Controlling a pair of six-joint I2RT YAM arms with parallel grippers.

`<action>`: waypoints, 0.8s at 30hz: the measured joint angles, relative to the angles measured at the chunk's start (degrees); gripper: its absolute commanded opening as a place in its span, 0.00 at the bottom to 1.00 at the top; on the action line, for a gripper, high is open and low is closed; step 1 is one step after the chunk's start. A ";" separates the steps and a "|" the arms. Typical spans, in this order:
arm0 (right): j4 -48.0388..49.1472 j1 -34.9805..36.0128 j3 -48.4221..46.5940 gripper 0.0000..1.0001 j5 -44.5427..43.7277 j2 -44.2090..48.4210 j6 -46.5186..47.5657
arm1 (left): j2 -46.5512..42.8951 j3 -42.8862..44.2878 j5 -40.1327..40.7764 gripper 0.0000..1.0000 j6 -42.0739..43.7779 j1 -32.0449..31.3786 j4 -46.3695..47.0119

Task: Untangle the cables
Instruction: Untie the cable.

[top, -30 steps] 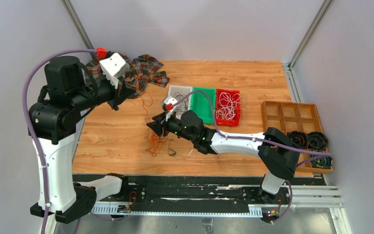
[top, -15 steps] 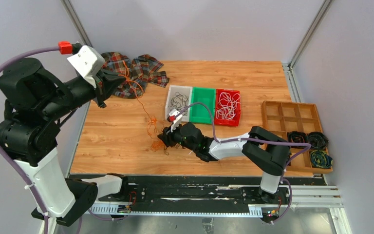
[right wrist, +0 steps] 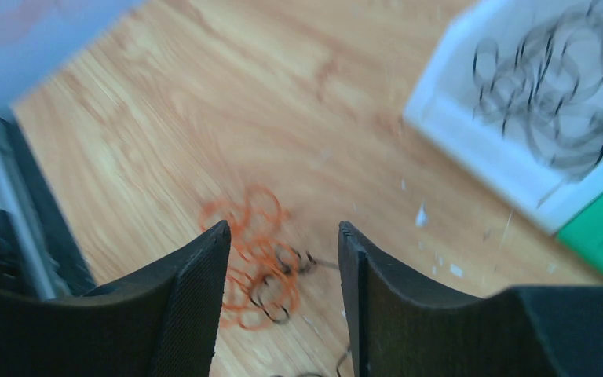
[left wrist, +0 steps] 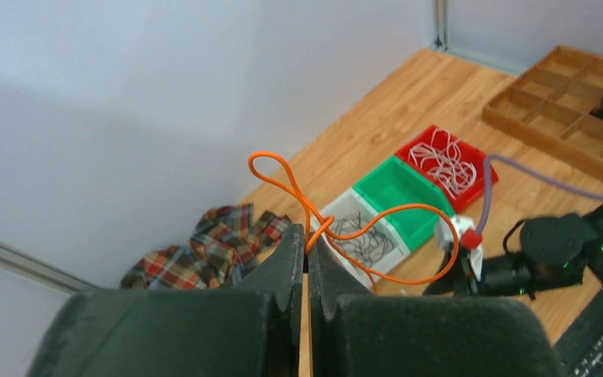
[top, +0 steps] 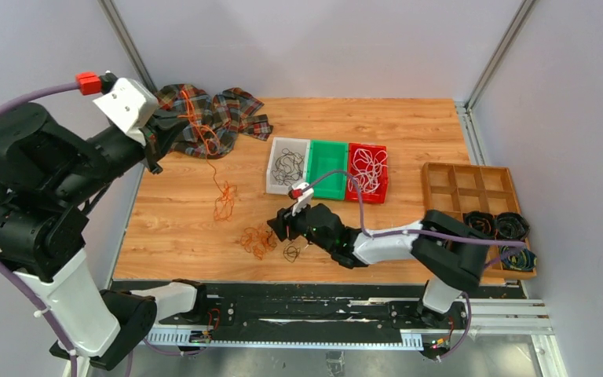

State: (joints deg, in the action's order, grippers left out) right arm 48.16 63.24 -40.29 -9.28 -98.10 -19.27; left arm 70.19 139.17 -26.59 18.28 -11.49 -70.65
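Pinching an orange cable (top: 224, 206) in my tightly closed left gripper (left wrist: 308, 236), I hold it high, well left of the white bin (top: 286, 165), likely to hang it free. The orange-and-black tangle (top: 257, 239) lies nearer than that bin, beneath my empty, half-open right gripper (right wrist: 283, 236).

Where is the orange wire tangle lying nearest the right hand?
Top view: the orange wire tangle lies near the front edge of the wooden table, left of the right hand, beside a black wire loop.
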 measured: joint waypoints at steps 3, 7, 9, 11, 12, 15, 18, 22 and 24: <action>-1.64 0.00 -1.66 0.58 0.52 6.84 1.95 | -1.14 -4.90 -0.35 0.00 0.87 0.00 -0.31; -2.97 0.02 -7.39 0.59 3.82 13.49 4.83 | -1.14 -7.32 -1.03 0.00 1.57 0.00 -0.52; -3.04 0.11 -8.98 0.59 5.84 15.58 6.29 | -1.05 -8.04 -1.33 0.00 1.79 0.00 -0.68; -3.50 0.28 -10.36 0.59 7.96 16.46 7.76 | -1.09 -8.31 -1.68 0.00 1.92 0.00 -0.68; -3.89 0.37 -11.08 0.59 8.96 16.41 8.37 | -1.18 -8.33 -1.81 0.00 2.03 0.00 -0.68; -6.73 0.63 -13.90 0.58 12.66 15.52 9.88 | -1.75 -8.33 -2.56 0.00 2.08 0.00 -0.66; -9.44 0.66 -16.74 0.54 15.89 14.29 10.80 | -2.12 -8.33 -3.10 0.00 2.08 0.00 -0.66; -11.34 0.72 -18.01 0.49 18.60 13.88 11.19 | -2.78 -8.09 -3.89 0.00 2.08 0.00 -0.63; -12.11 0.74 -18.05 0.47 19.39 13.88 11.19 | -2.82 -8.02 -4.09 0.00 2.08 0.00 -0.63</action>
State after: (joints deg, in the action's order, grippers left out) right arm 36.05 63.99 -58.35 10.11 -84.23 -8.08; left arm 67.37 131.15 -30.68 20.36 -11.49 -71.29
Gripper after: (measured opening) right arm 0.499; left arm 0.019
